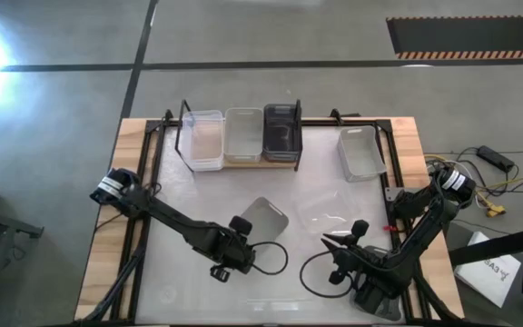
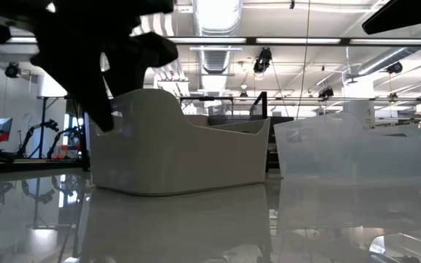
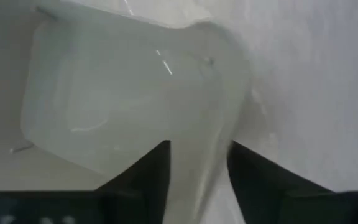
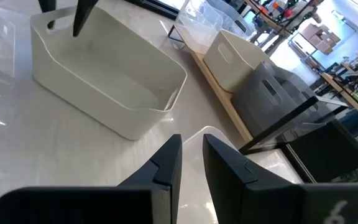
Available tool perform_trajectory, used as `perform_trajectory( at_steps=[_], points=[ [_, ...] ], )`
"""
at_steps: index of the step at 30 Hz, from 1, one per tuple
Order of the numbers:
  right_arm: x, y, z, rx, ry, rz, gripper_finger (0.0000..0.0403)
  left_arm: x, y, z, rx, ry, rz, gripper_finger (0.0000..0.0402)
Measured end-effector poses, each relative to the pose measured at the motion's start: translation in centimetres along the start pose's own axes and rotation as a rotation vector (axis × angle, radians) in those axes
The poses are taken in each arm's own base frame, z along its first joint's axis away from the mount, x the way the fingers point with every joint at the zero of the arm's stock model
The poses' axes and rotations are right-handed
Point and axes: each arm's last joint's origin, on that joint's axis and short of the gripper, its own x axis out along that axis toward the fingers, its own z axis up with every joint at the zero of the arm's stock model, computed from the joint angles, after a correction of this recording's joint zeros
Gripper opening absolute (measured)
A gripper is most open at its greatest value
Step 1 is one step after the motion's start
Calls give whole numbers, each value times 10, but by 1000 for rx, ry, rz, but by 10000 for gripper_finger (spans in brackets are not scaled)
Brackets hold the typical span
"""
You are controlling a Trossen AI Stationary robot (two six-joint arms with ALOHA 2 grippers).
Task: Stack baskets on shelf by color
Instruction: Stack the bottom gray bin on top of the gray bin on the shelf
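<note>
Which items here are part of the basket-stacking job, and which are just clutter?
Job items:
- shelf holding translucent basket, light grey basket, dark grey basket
- loose light grey basket, its wall between the left gripper fingers
- translucent basket on table right

Clutter:
- cables off the table

On the bench (image 1: 198, 272) we see the shelf (image 1: 243, 162) holding three baskets side by side: a translucent white basket (image 1: 204, 141), a light grey basket (image 1: 243, 134) and a dark grey basket (image 1: 281, 131). Another pale basket (image 1: 361, 152) sits well apart to the right. Our left claw (image 1: 243, 227) touches a light grey basket (image 1: 263, 218) mid-bench; our right claw (image 1: 339, 243) hovers nearby.
</note>
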Motion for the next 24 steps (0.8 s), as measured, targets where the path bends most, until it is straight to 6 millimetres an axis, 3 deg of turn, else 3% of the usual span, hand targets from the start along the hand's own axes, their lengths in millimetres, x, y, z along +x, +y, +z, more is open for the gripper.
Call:
perform_trajectory(
  at_steps=[8,20,24],
  points=[
    [0,0,0,6,-1,1,59,15,7,-1,-40,-76,-38,44],
    [0,1,0,12,-2,4,59,34,3,-4,-45,-90,-54,30],
    [0,1,0,13,-2,5,59,35,2,-2,-54,-77,-62,5]
  ],
)
